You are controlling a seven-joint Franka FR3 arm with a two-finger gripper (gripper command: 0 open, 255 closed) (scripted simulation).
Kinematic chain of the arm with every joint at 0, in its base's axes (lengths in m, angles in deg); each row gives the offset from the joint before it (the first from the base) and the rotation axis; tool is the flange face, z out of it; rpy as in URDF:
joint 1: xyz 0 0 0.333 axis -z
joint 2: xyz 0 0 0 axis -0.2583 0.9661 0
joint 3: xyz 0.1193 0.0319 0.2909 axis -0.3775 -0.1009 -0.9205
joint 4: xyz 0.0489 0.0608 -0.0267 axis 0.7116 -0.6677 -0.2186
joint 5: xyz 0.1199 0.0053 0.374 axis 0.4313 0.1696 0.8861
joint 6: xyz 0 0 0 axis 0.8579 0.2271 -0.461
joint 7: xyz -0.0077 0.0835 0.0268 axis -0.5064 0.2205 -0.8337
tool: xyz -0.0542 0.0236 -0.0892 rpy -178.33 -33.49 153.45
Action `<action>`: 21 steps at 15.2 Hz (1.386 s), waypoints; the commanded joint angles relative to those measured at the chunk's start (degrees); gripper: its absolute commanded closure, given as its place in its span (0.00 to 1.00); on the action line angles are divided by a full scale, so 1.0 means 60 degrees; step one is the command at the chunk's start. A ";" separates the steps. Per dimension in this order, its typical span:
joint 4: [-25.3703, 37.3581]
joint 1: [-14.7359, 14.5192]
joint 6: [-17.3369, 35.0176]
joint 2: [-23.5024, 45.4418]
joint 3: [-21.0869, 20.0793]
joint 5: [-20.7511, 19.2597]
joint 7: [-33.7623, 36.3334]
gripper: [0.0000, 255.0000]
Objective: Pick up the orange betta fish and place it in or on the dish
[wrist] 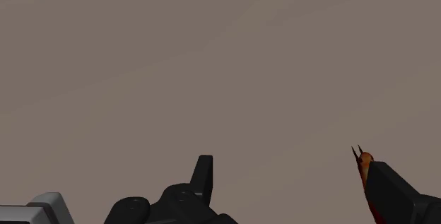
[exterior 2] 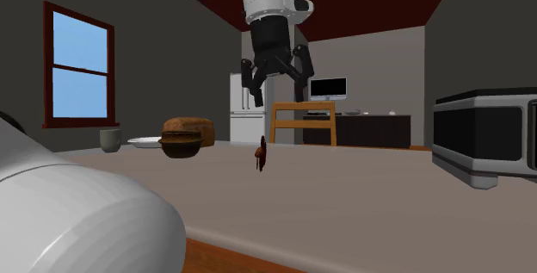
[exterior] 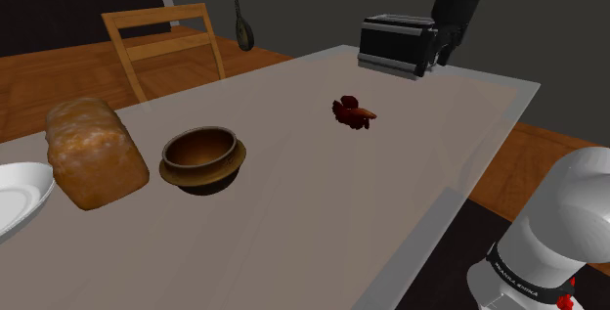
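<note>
Over a pale grey tabletop in a dim dining room, my jaws hang wide apart and empty, their black fingers splayed well above the surface. The dark red-and-orange betta fish lies on the tabletop below them, nearer the far end than the near one; in the second exterior view it sits almost straight under my hand. In the wrist view its orange tip shows beside one finger, on its inner side and untouched. A black-and-silver toaster stands near the tabletop's far edge, just behind my hand in the shoulder view, and its corner shows at the other side of my jaws. The round brown wooden bowl sits well apart from the fish, toward the shoulder view's left, with a bare stretch of tabletop between the two. A crusty brown loaf of bread lies just beside the bowl, and a white plate sits beyond the loaf at that view's left border. A small grey mug stands past the plate in the second exterior view. A light wooden chair is drawn up at the far long edge, behind the bowl. The near long edge runs slantwise toward my white stand, and the strip along it lies bare.
</note>
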 commanded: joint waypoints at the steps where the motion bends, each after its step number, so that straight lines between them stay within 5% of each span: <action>1: 0.0000 0.0000 0.0000 0.0000 0.0000 0.0000 0.0000 0.00; 14: -0.0239 -0.1483 0.3352 0.2874 -0.0733 0.0310 -0.1091 0.00; 21: -0.0739 -0.1525 0.4340 0.3349 -0.0753 0.0272 -0.1129 0.00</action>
